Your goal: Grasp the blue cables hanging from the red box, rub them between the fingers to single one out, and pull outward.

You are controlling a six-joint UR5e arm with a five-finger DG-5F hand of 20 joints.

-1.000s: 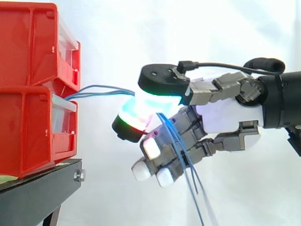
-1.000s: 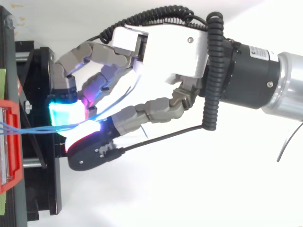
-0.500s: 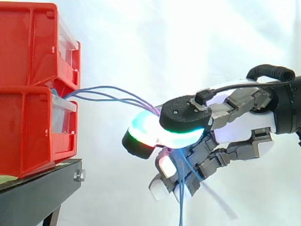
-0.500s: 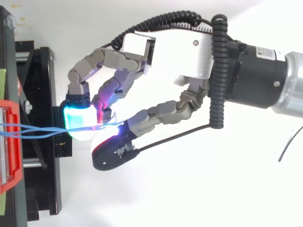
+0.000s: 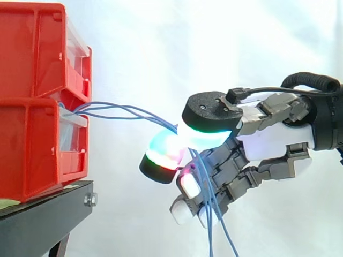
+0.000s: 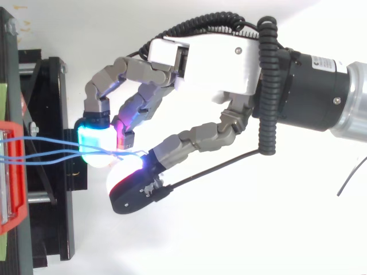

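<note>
- The grey and white robot hand (image 5: 270, 144) (image 6: 212, 57) comes in from the right in the side view, with its fingers curled and pointing toward the bins.
- The thumb's black-backed pad (image 5: 209, 112) glows cyan-green on its underside. It is pressed against the glowing pad of one finger (image 5: 163, 152), and the thin blue cables (image 5: 128, 110) are pinched between the two.
- The other fingers curl lower down, their white and pink-lit tips (image 5: 188, 184) pointing down and to the left. The loose ends of the cables drop past them and leave the side view at its bottom edge.
- From above, the cyan pad (image 6: 94, 137) and the thumb's pad (image 6: 135, 183) meet, and the cables (image 6: 46, 152) pass between them.
- Left of the pinch, the cables fan out into separate strands and cross open air in shallow curves toward the bins.
- Two red plastic bins are stacked at the left, an upper one (image 5: 32, 48) and a lower one (image 5: 32, 152). The cables come out at the front where the two meet, just above the lower bin's clear front panel (image 5: 72, 128).
- The hand is near the bins but does not touch them.
- The bins sit on a black metal stand (image 5: 45, 214) (image 6: 49, 103).
- A white curtain (image 5: 214, 37) hangs behind everything.
</note>
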